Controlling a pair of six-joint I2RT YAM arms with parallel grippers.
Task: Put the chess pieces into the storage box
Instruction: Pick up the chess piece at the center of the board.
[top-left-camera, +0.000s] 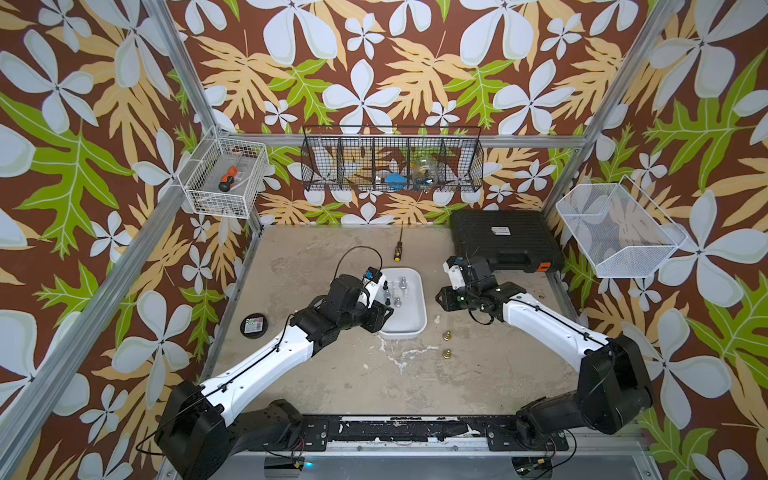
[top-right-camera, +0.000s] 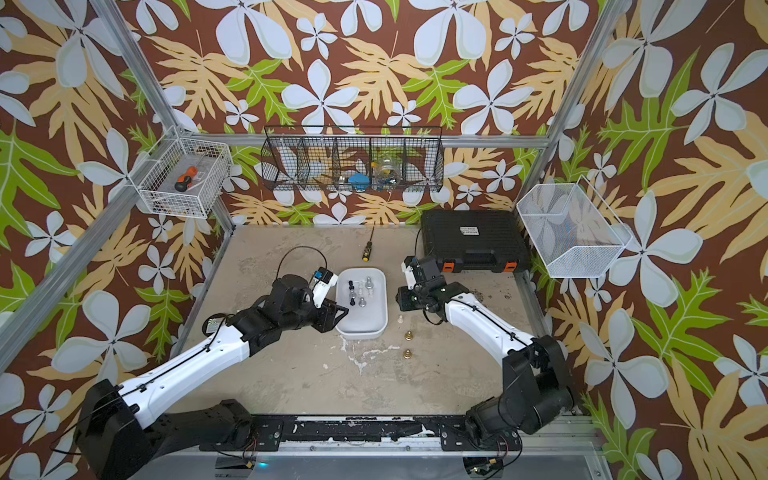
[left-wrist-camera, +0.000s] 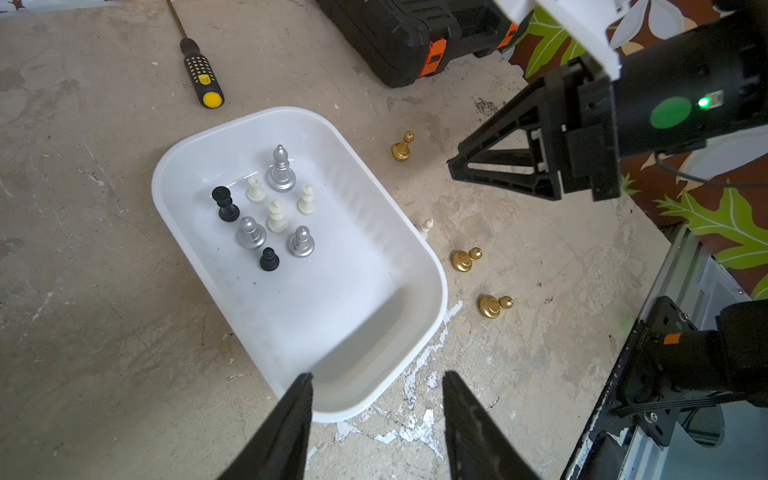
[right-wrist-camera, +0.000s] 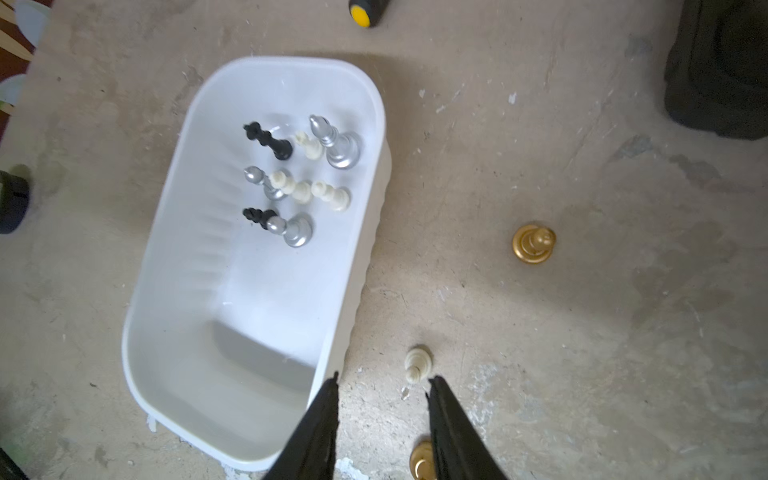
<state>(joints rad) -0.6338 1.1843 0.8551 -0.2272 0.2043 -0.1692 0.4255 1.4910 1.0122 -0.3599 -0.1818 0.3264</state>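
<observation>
Cream pawn (right-wrist-camera: 417, 365) dead ahead
My right claw (right-wrist-camera: 383, 380), spread and empty, hangs just short, beside the storage box (right-wrist-camera: 166, 232).

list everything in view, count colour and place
shallow white plastic storage box: 1, white, table centre
chess pieces in the box: 8 (3 silver, 3 cream, 2 black), far half
gold chess pieces: 3, gold, table beside box
cream pawn: 1, cream, table beside box
black screwdriver with yellow tip: 1, black and yellow, behind box
black ribbed case with orange latches: 1, black, back right corner
round black disc: 1, black, table's left edge
white wire basket: 1, white, left wall, holding orange-handled screwdriver
white mesh basket: 1, white, right wall
black wire shelf: 1, black, back wall, holding clear jar
left pincer: 1, black, open by the box's near end
right pincer: 1, black, open, just short of the cream pawn
</observation>
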